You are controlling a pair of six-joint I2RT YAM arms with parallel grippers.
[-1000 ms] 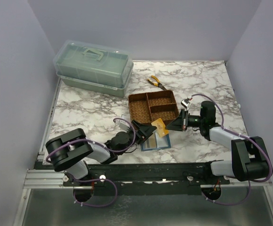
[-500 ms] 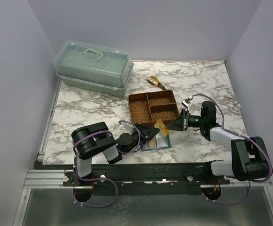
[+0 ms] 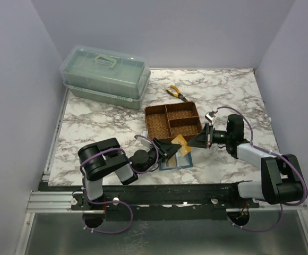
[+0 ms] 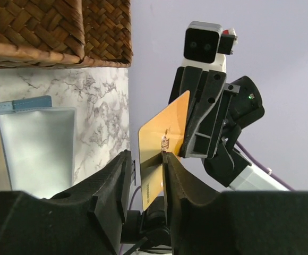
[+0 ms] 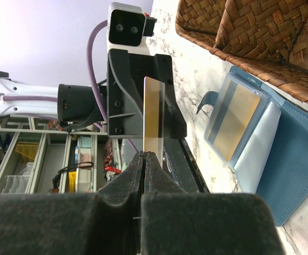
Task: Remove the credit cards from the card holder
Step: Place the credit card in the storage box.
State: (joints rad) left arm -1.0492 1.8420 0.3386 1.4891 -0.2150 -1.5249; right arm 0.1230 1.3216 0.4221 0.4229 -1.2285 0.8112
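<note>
**Gold card hangs between two grippers above the holder**

The right gripper (image 5: 145, 159) has its jaws pressed together on one edge of a gold card (image 3: 179, 142), holding it in the air just in front of the tray (image 3: 170, 106). The left gripper (image 4: 146, 164) has a finger on each side of the card's other end. One finger touches the card, but it is not clear whether the pair pinch it. The card carries a small printed mark, too small to read.

The blue holder (image 3: 178, 162) lies open on the table (image 3: 101, 122) just below the card. Its clear sleeve shows a second card (image 5: 232, 123) with a dark stripe.
</note>
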